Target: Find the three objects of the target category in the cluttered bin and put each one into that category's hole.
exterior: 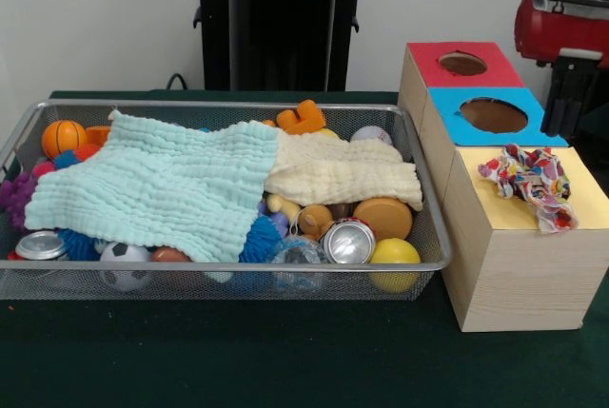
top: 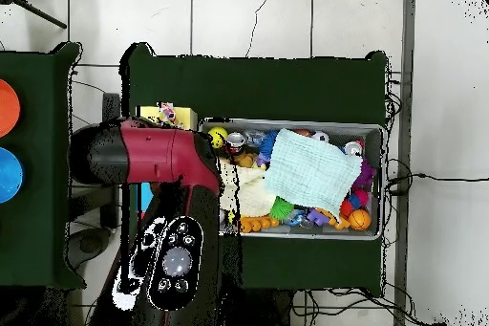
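The green worktop (exterior: 238,360) carries it all. The red and black arm (exterior: 561,28) is off to the right of the wire bin (exterior: 285,265), past the wooden box (exterior: 514,265). Its end effector (exterior: 569,104) is a dark shape there, and it is closed.

The bin is full. A big mint cloth (exterior: 162,189) and a cream cloth (exterior: 343,175) lie over most of the toys, so the wanted ones may be hidden under them. The cloths are soft and floppy. I think a pinch in the middle of one would lift it.

At the bin's front edge sit a shiny can (exterior: 348,242) and a yellow ball (exterior: 394,254). The can looks light and easy to dent, so hold its sides. The ball may roll away.

Right of the bin, a small rag toy (exterior: 528,178) lies on the box's yellow top. It looks soft and easy to grab.
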Controlling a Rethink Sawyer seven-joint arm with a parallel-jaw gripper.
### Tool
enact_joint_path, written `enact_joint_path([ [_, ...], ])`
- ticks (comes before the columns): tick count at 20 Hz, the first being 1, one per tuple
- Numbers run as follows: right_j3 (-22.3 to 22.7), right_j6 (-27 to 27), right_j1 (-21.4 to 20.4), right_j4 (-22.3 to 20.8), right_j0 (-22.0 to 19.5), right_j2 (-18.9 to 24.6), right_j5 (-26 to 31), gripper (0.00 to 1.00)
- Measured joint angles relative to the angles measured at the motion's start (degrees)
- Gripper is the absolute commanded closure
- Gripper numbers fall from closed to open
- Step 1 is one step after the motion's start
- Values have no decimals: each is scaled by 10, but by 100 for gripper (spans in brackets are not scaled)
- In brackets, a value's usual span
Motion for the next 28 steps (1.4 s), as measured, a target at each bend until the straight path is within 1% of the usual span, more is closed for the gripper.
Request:
enact_joint_path([
  [10,0,0,3,0,0,-17,0,100],
  [16,0,0,9,0,0,-20,0,100],
  [28,0,0,43,0,0,-20,0,100],
])
